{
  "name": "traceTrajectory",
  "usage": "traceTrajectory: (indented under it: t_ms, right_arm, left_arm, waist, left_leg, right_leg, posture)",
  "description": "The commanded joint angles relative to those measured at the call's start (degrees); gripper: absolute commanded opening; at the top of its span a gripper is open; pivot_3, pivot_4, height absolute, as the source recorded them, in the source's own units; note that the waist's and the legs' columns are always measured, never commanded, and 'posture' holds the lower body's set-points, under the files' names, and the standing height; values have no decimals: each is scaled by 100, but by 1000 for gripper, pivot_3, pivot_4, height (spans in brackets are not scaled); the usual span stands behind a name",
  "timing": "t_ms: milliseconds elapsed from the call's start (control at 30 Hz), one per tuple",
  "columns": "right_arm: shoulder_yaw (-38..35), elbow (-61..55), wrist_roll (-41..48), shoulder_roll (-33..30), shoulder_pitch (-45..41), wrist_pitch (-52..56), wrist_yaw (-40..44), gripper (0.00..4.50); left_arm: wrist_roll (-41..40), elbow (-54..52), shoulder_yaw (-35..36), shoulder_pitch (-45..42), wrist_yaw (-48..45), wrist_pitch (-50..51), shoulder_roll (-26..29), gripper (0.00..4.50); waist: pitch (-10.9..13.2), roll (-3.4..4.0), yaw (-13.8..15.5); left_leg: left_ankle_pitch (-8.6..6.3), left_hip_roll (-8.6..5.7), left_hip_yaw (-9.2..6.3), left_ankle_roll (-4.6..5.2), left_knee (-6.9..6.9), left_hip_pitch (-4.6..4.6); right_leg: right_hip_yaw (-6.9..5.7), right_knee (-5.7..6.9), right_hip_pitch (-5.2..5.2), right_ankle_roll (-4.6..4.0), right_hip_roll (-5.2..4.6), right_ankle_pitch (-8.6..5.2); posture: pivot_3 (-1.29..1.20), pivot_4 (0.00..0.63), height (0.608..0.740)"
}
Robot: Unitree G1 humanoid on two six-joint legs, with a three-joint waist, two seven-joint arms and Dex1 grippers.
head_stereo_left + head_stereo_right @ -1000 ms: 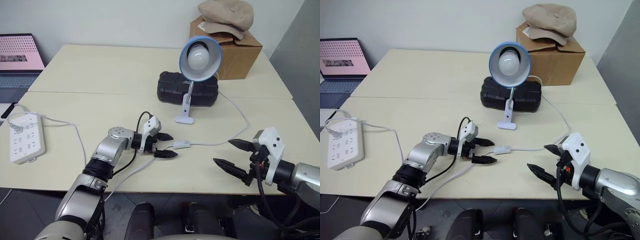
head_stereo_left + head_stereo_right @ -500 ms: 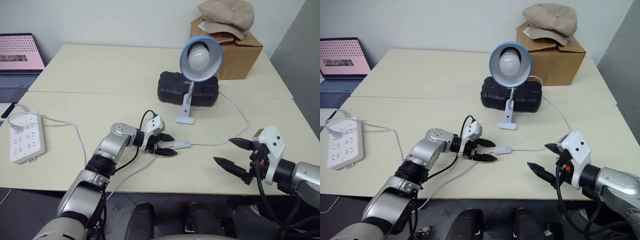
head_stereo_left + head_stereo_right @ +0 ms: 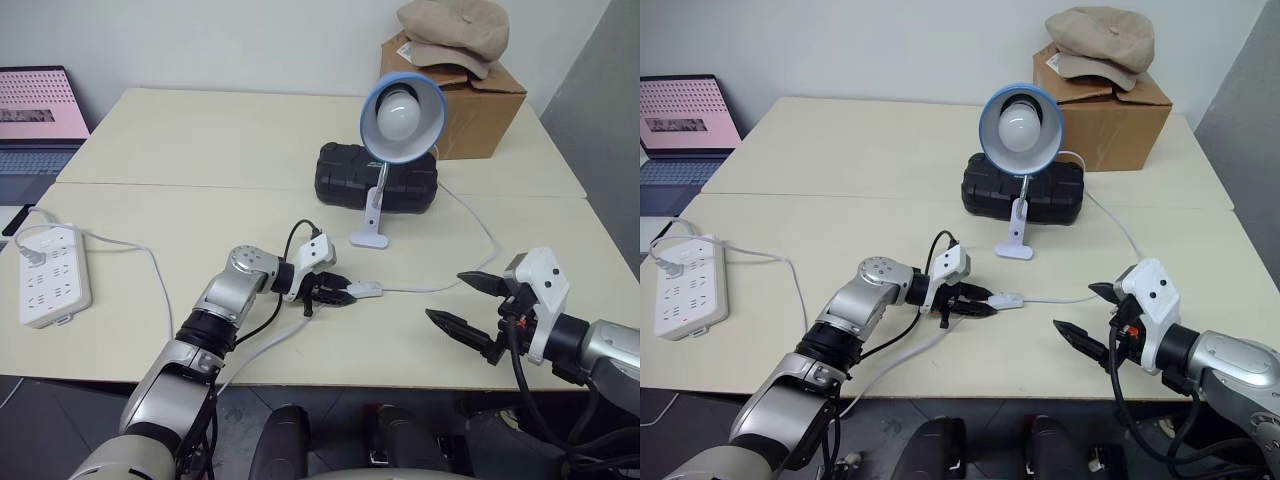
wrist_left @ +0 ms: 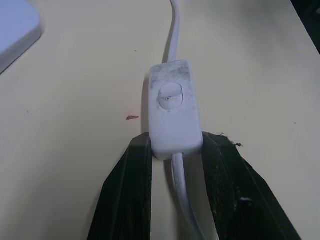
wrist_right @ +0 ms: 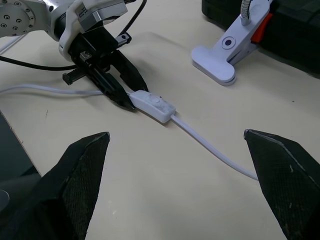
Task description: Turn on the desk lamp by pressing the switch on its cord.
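The desk lamp [image 3: 402,115] stands clipped on its white base at mid-table, blue shade facing me. Its thin white cord [image 3: 470,272] loops right and comes back along the table to the switch [image 3: 364,290]. My left gripper [image 3: 340,293] is shut on the switch, its black fingers [image 4: 132,190] clamping the sides of the near end of the switch [image 4: 172,112], whose rocker faces up. My right gripper [image 3: 446,296] hangs open near the table's front right, apart from the cord, with nothing between its fingers [image 5: 80,170].
A black case [image 3: 375,180] lies behind the lamp. A cardboard box [image 3: 490,105] with a beige cap [image 3: 450,30] sits at the back right. A white power strip [image 3: 45,275] lies at the left edge, a laptop [image 3: 35,120] behind it.
My left gripper has closed from wide open onto the near end of the switch, with a slight roll of the wrist. The right gripper has stayed where it was.
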Motion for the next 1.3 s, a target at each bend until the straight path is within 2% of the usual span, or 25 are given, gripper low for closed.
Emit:
traceTrajectory:
  t_ms: [33, 133, 300, 433, 567, 733, 867, 1300]
  right_arm:
    - [-101, -18, 386, 213, -54, -30, -317, 4500]
    - [-61, 110, 1564, 976, 74, -98, -1448, 4500]
    - [337, 229, 2760, 1591, 288, -437, -2824, 4500]
    - [868, 516, 3171, 2525, 399, -1046, -3735, 4500]
    - [1313, 1072, 3329, 3244, 128, -1455, -4369, 4500]
    - [1597, 1688, 3547, 4042, -325, -1956, -4851, 4500]
    - [1709, 2059, 3395, 4465, -633, -2227, -4964, 4500]
    - [1815, 2243, 3110, 4856, -808, -2539, -4843, 4500]
  left_arm:
    - [31, -343, 109, 4, 204, -282, 1, 1105]
    - [-1, -800, 244, 4, 513, -369, -21, 1105]
    - [1, -1342, 303, 61, 908, -318, -49, 1097]
    - [53, -1941, 238, 201, 1199, -262, -45, 1096]
    - [85, -2228, 258, 171, 1597, 22, -150, 1096]
    - [-29, -2709, 167, 292, 1705, 559, -194, 1096]
    - [-54, -2929, 150, 299, 1795, 893, -205, 1096]
    - [-166, -3025, 261, 58, 2101, 1735, -225, 1096]
  waist:
    - [0, 0, -2]
    - [2, -7, -6]
    - [1, -8, -36]
    - [1, -7, -45]
    - [0, -8, -60]
    - [-1, -3, -64]
    - [-1, -3, -64]
    - [-1, -3, -66]
  left_leg:
    - [0, 0, 0, 0, 0, 0]
    - [0, 5, -4, 0, -1, -4]
    - [0, 3, 2, 0, 1, -12]
    - [0, 5, -1, 0, -2, -12]
    - [0, 5, 2, 0, 1, -9]
    - [2, 6, 2, 2, 0, -6]
    - [1, 7, 2, 2, -3, -9]
    - [1, 7, 1, 2, -3, -14]
  right_leg:
    - [0, 0, 0, 0, 0, 0]
    - [-2, 0, -1, 0, 3, 0]
    - [5, 1, -7, 2, 1, 1]
    - [3, 1, -8, 2, 2, 1]
    - [7, 2, -8, 7, 3, 4]
    - [9, 3, -8, 11, 5, 7]
    - [10, 1, -10, 8, 7, 6]
    - [10, 1, -14, 8, 6, 6]
  posture:
    - [0, 150, 740]
    - [0, 150, 740]
    - [0, 150, 740]
    - [0, 150, 740]
    - [0, 150, 740]
    - [0, 150, 740]
    - [0, 150, 740]
    - [0, 150, 740]
